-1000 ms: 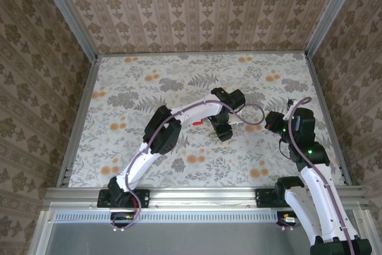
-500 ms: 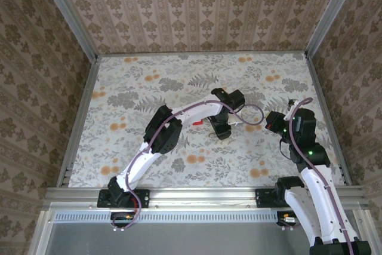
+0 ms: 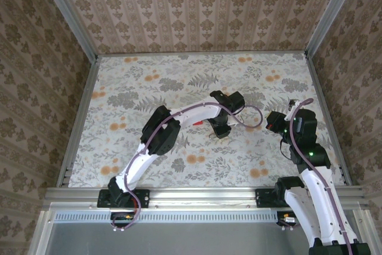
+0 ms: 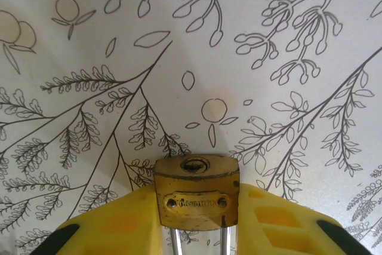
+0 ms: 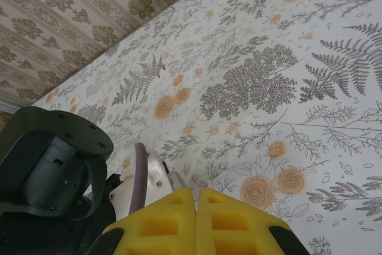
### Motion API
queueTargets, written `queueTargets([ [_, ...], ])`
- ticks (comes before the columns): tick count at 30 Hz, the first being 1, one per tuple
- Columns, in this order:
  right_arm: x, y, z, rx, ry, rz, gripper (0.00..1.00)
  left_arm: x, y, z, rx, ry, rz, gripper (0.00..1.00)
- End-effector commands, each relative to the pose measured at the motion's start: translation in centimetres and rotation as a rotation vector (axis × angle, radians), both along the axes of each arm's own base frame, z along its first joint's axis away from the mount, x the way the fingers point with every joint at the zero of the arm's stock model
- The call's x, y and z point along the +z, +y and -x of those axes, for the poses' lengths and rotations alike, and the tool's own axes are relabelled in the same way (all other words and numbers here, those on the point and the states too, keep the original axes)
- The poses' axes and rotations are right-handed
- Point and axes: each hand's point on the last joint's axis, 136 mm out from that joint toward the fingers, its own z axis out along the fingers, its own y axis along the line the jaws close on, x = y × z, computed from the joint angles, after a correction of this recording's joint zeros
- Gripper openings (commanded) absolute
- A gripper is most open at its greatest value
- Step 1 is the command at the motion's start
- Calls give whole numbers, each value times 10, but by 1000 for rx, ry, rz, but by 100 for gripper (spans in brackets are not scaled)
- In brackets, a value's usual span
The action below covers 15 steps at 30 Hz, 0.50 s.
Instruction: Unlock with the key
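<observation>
while your left gripper (image 4: 197,210) closes on the brass padlock (image 4: 197,178) and your right gripper (image 5: 196,200) sits clenched empty, a shallow pinch may let it twist.

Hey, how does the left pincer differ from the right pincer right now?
The left pincer has its pads apart around a brass padlock, closing on its sides; the right pincer has its pads pressed together with nothing seen between them. The left pincer faces straight down at the floral table cover; the right pincer looks slantwise across it toward the wallpapered wall. Both have yellow pads.
</observation>
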Motion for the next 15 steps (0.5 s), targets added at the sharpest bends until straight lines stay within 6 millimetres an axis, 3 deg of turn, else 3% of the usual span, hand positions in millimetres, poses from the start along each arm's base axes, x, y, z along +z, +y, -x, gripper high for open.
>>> queueTargets([
  [1, -1, -3, 4, -5, 11, 22, 0, -2, -4, 2, 12, -23, 42, 27],
  [15, 5, 0, 1, 9, 1, 2, 0, 32, 6, 13, 34, -90, 213, 26],
])
